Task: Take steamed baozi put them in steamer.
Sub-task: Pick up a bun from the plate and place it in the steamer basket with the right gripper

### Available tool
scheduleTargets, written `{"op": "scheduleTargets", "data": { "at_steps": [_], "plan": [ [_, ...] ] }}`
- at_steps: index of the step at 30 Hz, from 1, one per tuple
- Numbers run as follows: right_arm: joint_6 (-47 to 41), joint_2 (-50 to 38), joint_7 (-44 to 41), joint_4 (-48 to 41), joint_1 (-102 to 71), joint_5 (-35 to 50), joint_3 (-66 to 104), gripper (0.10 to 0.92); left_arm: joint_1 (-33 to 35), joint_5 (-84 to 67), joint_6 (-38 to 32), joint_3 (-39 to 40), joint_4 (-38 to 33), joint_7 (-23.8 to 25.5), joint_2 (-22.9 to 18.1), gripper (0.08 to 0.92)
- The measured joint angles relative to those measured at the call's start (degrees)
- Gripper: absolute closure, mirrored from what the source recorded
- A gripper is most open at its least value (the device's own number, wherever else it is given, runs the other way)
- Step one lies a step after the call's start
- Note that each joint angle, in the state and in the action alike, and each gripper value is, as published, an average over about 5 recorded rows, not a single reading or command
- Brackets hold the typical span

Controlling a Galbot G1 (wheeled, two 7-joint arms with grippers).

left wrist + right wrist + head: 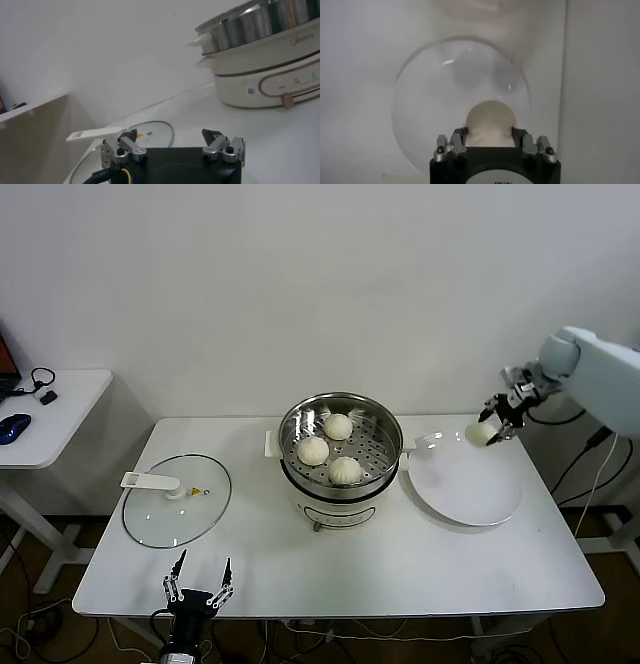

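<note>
Three steamed baozi (338, 426) (313, 450) (344, 470) lie on the perforated floor of the shiny round steamer (385, 452) at the table's middle. A fourth cream-white baozi (480, 434) (490, 120) hangs above the far edge of the white plate (470, 494), with my right gripper (493, 427) (490, 139) shut on it. In the right wrist view the plate (425, 100) lies below the bun. My left gripper (199, 582) (171, 137) waits open at the table's front left, holding nothing.
A round glass lid (175, 504) (155, 131) with a white handle lies flat at the table's left. The steamer's white cooker base (265, 75) stands to the lid's right. A side table (50, 409) with a mouse is at the far left.
</note>
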Motion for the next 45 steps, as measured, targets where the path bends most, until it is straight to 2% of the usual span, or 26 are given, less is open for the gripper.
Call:
{"op": "scheduleTargets", "data": {
  "at_steps": [13, 21, 30, 45],
  "plan": [
    [-7.62, 0.54, 2.70, 24.57, 27.69, 21.24, -23.29, 0.404, -1.01, -0.79, 1.44, 0.49, -0.80, 0.63, 0.00, 0.177],
    [-13.24, 3.38, 5.49, 32.60, 33.78, 29.07, -27.07, 0.398, -0.64, -0.99, 1.59, 0.73, -1.50, 0.67, 0.00, 0.177],
    [-16.76, 7.88, 8.47, 32.23, 29.95, 31.56, -25.24, 0.397, 0.07, -1.63, 1.63, 0.17, -2.21, 0.69, 0.00, 0.177],
    [-17.75, 16.58, 7.90, 22.17, 19.67, 30.90, -22.63, 0.397, -0.90, -2.47, 1.40, -0.55, -0.84, 0.86, 0.00, 0.177]
  ]
}}
